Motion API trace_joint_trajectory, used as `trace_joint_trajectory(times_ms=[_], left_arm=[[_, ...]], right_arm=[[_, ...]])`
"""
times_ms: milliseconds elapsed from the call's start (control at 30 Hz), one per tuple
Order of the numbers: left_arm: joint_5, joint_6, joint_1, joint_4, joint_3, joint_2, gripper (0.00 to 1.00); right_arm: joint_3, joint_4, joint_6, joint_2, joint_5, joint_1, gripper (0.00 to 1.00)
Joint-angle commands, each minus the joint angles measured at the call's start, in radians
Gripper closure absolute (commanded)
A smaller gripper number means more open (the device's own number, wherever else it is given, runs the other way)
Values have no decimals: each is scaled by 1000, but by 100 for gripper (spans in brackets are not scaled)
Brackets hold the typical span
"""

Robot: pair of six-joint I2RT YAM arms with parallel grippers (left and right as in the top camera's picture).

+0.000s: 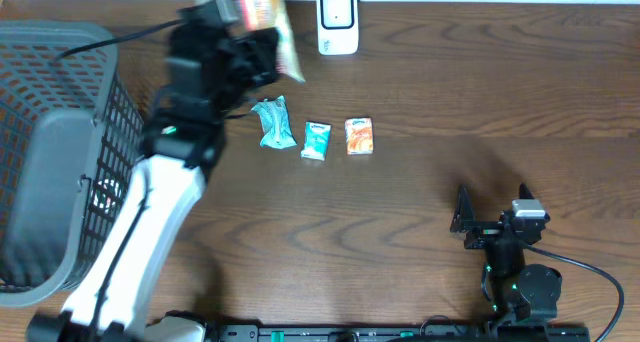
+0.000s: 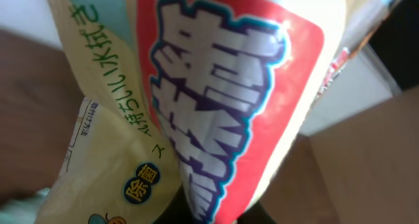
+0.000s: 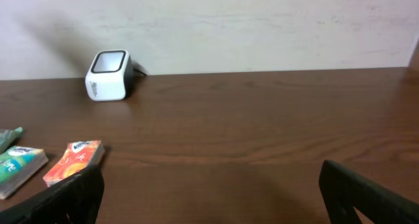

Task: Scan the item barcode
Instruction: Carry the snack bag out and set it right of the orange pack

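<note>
- Grey basket [image 1: 60, 132] sits at the left end of the bench [image 1: 450, 92].
- Left end effector [image 1: 245, 37] is raised at the back, clenched on the yellow-and-red packet [image 1: 270, 7].
- The packet fills the left wrist view and hangs just left of the white scanner [image 1: 338, 22].
- Mid-bench row: teal wrapper [image 1: 272, 122], blue-green pack [image 1: 316, 140], orange pack [image 1: 359, 136], none touching.
- Right end effector [image 1: 492, 210] is low at front right, jaws spread wide, nothing held.

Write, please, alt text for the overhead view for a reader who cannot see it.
The left arm holds a yellow packet close to the white scanner at the table's far edge. Three small packets lie in a row mid-table, a grey basket stands at the left, and the right arm rests near-right, fingers open.
</note>
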Motion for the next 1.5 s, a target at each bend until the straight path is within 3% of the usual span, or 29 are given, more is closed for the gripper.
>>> trace_joint_trajectory(times_ms=[0, 200, 367, 733, 800, 900, 1033, 1267, 1467], left_arm=[[12, -157, -90, 109, 19, 120, 93], [2, -275, -216, 275, 19, 308, 93], [-89, -341, -314, 324, 19, 422, 93], [-322, -348, -470, 350, 19, 517, 88], [-333, -347, -482, 341, 19, 524, 83], [-333, -346, -486, 333, 18, 525, 66], [-332, -341, -485, 348, 19, 525, 62], [-273, -54, -484, 489, 19, 459, 58], [-273, 115, -444, 377, 19, 277, 54]], right_arm=[[-2, -5, 2, -5, 2, -6, 1], [-2, -5, 2, -5, 2, -6, 1], [-2, -5, 2, -5, 2, -6, 1], [-2, -5, 2, -5, 2, -6, 1], [-2, -5, 2, -5, 2, -6, 1], [-2, -5, 2, -5, 2, -6, 1], [-2, -5, 2, -5, 2, -6, 1], [-2, -5, 2, -5, 2, -6, 1], [-2, -5, 2, -5, 2, -6, 1]])
